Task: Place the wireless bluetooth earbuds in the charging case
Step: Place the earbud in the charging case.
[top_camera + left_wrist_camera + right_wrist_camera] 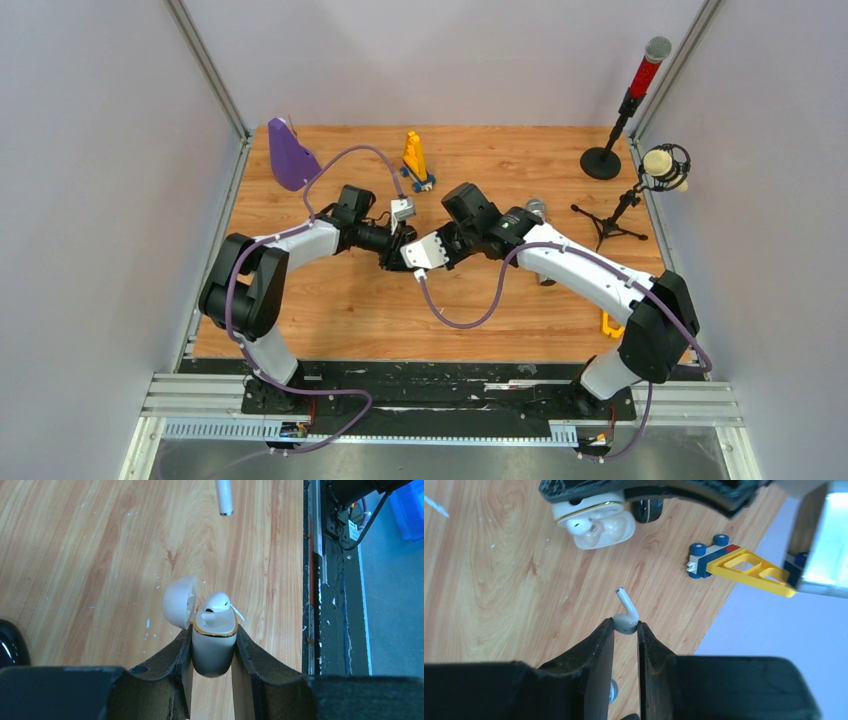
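While the left gripper clamps the open charging case, the right gripper pinches a white earbud by its head, stem toward that case.

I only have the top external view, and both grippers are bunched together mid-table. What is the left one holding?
Observer: The left gripper is shut on a white charging case, whose lid is swung open.
Operator: Is anything in the case?
Observer: Yes, one white earbud sits in its mouth, with its head poking above the gold rim.
Operator: And the right side?
Observer: The right gripper pinches a second white earbud by its head. The stem points toward the case, and the earbud is clear of it.
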